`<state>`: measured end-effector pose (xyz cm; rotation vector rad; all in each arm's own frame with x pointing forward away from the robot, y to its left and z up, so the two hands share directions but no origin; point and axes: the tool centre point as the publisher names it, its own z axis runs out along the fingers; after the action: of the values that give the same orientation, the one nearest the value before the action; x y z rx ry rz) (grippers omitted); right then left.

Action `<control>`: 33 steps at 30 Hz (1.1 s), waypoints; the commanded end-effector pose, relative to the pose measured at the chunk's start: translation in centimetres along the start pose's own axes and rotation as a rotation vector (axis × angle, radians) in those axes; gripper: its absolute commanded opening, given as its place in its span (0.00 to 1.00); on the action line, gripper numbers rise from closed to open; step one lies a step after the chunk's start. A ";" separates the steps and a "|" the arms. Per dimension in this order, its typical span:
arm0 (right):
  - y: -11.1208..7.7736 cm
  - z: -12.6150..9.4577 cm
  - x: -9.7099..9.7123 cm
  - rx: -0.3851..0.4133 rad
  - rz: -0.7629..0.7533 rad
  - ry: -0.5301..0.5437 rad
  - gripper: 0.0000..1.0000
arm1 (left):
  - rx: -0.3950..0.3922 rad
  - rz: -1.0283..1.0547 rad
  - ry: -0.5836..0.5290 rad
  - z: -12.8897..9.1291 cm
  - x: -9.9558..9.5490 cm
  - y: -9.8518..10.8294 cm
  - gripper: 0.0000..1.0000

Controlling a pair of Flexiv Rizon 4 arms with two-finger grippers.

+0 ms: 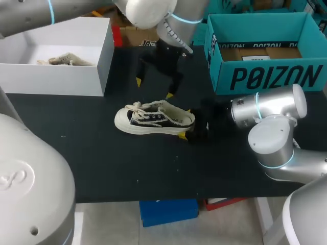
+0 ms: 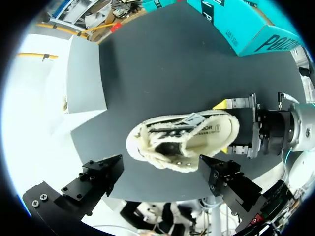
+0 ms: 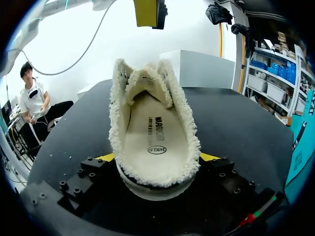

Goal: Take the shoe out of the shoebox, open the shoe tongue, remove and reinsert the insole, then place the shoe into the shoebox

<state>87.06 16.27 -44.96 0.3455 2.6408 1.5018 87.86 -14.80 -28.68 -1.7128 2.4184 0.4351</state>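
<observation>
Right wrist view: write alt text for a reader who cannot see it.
A cream shoe with fleecy lining rests on the black table, its heel gripped by the right pincer. Its insole lies inside; the left pincer hangs above.

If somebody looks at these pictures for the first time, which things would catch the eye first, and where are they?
The cream shoe stands on its sole in the middle of the black table, and the right wrist view looks straight into its fleecy lining. The right gripper clamps its heel from both sides, while the left gripper hangs open above it. Behind stand a white shoebox at the left and a teal box at the right.
</observation>
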 end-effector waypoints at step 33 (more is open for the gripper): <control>-0.5 0.5 0.0 0.000 0.001 -0.001 0.00 | -0.051 -0.207 -0.012 2.8 2.2 -0.5 1.00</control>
<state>87.06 16.26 -44.96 0.3455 2.6409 1.5017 87.64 -16.12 -31.81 -1.9392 2.2085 0.4962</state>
